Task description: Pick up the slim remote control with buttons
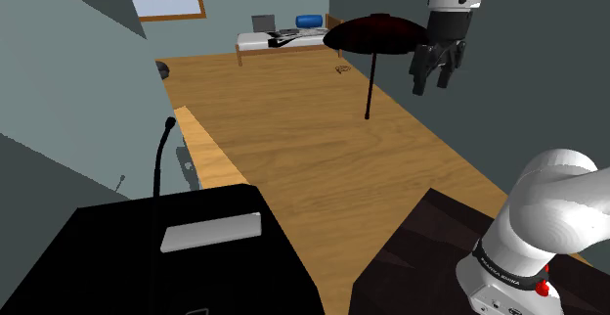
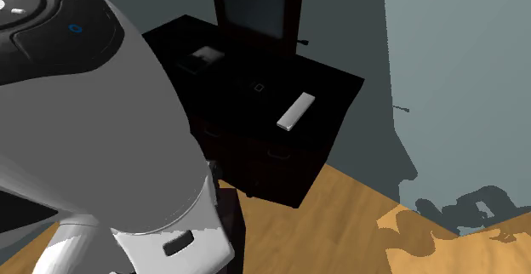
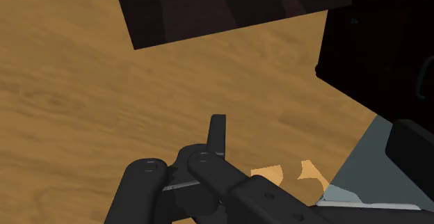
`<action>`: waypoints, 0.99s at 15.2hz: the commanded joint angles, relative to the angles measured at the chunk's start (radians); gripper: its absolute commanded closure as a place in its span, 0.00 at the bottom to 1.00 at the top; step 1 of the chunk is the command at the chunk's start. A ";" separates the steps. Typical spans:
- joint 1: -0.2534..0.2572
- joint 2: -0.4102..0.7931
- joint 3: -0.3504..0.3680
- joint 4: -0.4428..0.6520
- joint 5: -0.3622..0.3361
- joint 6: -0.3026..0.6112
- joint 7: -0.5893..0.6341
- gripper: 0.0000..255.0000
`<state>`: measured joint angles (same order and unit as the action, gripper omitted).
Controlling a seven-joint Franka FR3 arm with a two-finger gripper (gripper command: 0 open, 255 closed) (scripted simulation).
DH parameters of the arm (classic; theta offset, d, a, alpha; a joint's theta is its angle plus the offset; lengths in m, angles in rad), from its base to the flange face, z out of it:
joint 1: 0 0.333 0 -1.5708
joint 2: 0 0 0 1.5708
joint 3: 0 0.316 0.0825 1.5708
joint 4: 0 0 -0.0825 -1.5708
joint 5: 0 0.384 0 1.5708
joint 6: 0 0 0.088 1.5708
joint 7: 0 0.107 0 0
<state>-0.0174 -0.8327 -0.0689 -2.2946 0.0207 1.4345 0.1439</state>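
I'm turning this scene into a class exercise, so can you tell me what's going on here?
A white robot arm is meant to pick up a remote but has not reached it. Its black gripper hangs high above the wood floor, well away from the target. The slim pale grey remote lies flat and untouched on top of the black dresser.

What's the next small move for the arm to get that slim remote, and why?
Probably swing the pincer down toward the shoulder view's lower left: it hangs high over the wood floor, far from the pale remote lying flat on the black cabinet.
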 commanded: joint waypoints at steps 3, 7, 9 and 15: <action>0.024 0.047 0.020 0.001 0.015 0.047 -0.008 0.00; 0.070 0.146 0.062 0.013 0.041 0.137 -0.025 0.00; 0.093 0.198 0.083 0.025 0.052 0.179 -0.033 0.00; 0.153 0.362 0.148 0.083 0.075 0.291 -0.058 0.00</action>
<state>0.1270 -0.5064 0.0698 -2.2257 0.0944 1.7024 0.0935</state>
